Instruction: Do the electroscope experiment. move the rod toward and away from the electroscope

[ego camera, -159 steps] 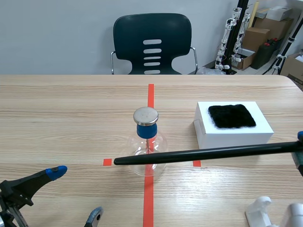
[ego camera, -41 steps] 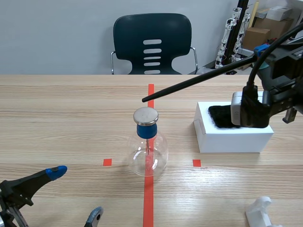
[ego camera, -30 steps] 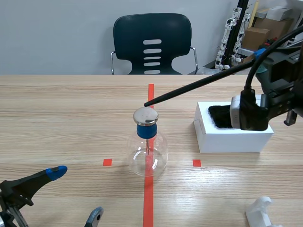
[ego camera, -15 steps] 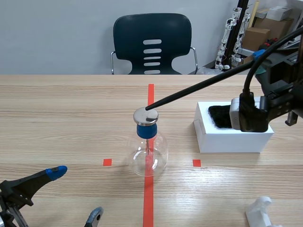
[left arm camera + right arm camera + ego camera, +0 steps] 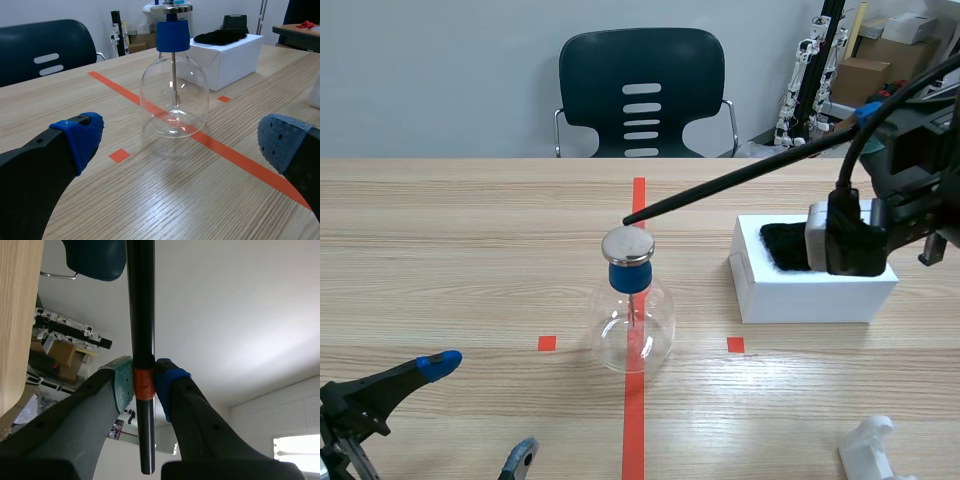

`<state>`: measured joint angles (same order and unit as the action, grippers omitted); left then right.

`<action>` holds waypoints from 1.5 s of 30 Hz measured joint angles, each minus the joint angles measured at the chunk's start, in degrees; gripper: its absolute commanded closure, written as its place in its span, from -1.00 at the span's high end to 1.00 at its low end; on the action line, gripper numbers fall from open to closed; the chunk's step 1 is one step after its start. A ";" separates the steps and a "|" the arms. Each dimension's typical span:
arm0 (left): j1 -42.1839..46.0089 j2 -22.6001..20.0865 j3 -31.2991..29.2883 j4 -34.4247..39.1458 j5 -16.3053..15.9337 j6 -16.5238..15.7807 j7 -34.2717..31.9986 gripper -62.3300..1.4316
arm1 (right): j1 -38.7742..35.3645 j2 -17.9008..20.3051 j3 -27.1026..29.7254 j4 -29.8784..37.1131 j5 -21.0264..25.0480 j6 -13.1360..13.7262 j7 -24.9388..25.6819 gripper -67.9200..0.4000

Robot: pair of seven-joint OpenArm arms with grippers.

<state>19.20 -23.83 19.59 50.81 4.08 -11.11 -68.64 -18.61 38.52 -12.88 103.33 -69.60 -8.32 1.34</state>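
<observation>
At mid-desk, on the orange tape line, stands the electroscope (image 5: 632, 305): clear glass flask, blue stopper, metal disc (image 5: 627, 245) on top, thin stem hanging inside. Leaves at the stem's end are too small to read.

The rod (image 5: 740, 172), long and black, slants down from the desk's right side. Its tip hangs just above the disc's far edge, apart from it as far as I can judge. The right gripper (image 5: 145, 382) is clamped on the rod at an orange-red band near the butt end, one pad pressed on each side. The left gripper (image 5: 480, 408) sits low at the near left corner, fingers spread wide, holding nothing.

Step in hand, by my reading: the close pass over the disc.
- Keep the tip near but off the metal.
- Retreat along the rod's own line or straight up.
- Go slowly. The rod is a long lever, so a slight wrist tilt would swing the tip far.

Around: a white box (image 5: 815, 285) toward the right edge with a black fur pad (image 5: 810, 245) on top, lying below the raised gripper. A white plastic piece (image 5: 868, 445) sits at the near right corner, kind unclear. A chair (image 5: 640, 90) stands beyond the far edge.

Hazards, as I judge them: a low sweep would strike the disc and could tip the flask. The box limits how far the gripper may drop.
</observation>
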 measured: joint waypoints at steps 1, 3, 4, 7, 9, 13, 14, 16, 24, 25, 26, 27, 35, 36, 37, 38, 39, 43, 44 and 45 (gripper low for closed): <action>0.00 0.00 0.00 0.00 0.00 0.00 0.00 1.00 | 0.00 0.15 0.00 0.00 0.61 0.04 -0.22 -0.95; 0.00 0.00 0.00 0.00 0.00 0.00 0.00 1.00 | 0.00 1.14 0.02 0.00 3.13 0.02 -0.98 -0.95; 0.00 0.00 0.00 0.00 0.00 0.00 0.00 1.00 | 0.00 1.88 0.09 0.02 4.35 0.00 -1.33 -0.95; 0.00 0.00 0.00 0.00 0.00 0.00 0.00 1.00 | -0.02 3.91 1.38 0.07 8.50 -0.02 -1.40 -0.95; 0.00 0.00 0.00 0.00 0.00 0.00 0.00 1.00 | -0.04 5.20 3.19 0.26 11.13 -0.02 -1.44 -0.95; 0.00 0.00 0.00 0.00 0.00 0.00 0.00 1.00 | -1.29 7.72 8.55 0.90 16.68 -0.63 -1.44 -0.95; 0.00 0.00 0.00 0.00 0.00 0.00 0.00 1.00 | -1.66 8.31 9.84 0.90 18.36 -0.61 -1.44 -0.94; 0.00 0.00 0.00 0.00 0.00 0.00 0.00 1.00 | -2.67 9.25 12.46 0.90 21.14 -0.61 -1.22 -0.95; 0.00 0.00 0.00 0.00 0.00 0.00 0.02 1.00 | -10.23 9.88 27.93 0.92 31.23 -0.70 3.52 -0.95; 0.00 0.00 0.00 0.00 0.00 0.00 0.00 1.00 | -11.47 9.88 29.70 0.92 32.28 -0.66 4.50 -0.95; 0.00 0.00 0.00 0.00 0.00 0.00 0.00 1.00 | -12.85 9.88 31.56 0.92 33.55 -0.66 5.38 -0.95; 0.00 0.00 0.00 0.00 0.00 0.00 0.00 1.00 | -14.10 9.88 33.07 0.92 34.62 -0.66 6.12 -0.95; 0.00 0.00 0.00 0.00 0.00 0.00 0.00 1.00 | -24.70 9.73 46.27 0.85 42.38 -0.59 14.19 -0.94; 0.00 0.00 0.00 0.00 0.00 0.00 0.00 1.00 | -25.62 9.73 47.23 0.74 43.19 -0.35 15.23 -0.94; 0.00 0.00 0.00 0.00 0.00 0.00 0.00 1.00 | -26.36 9.73 47.98 0.59 43.32 -0.20 15.82 -0.94; 0.00 0.00 0.00 0.00 0.00 0.00 0.00 1.00 | -27.04 9.73 48.54 0.20 43.76 -0.22 17.11 -0.94; 0.00 0.00 0.00 0.00 0.00 0.00 0.00 1.00 | -27.52 9.73 48.89 -0.20 44.54 -0.22 17.94 -0.95; 0.00 0.00 0.00 0.00 0.00 0.00 0.00 1.00 | -28.04 9.73 49.07 -1.11 45.29 -0.20 18.34 -0.94; 0.00 0.00 0.00 0.00 0.00 0.00 0.00 1.00 | -28.00 9.73 49.07 -1.11 45.29 -0.20 18.34 -0.94; 0.00 0.00 0.00 0.00 0.00 0.00 0.00 1.00 | -27.96 9.73 49.07 -1.11 45.31 -0.20 18.34 -0.94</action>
<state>19.20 -23.83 19.59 50.81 4.08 -11.11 -68.64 -46.57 48.25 36.18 102.21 -24.29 -8.51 19.68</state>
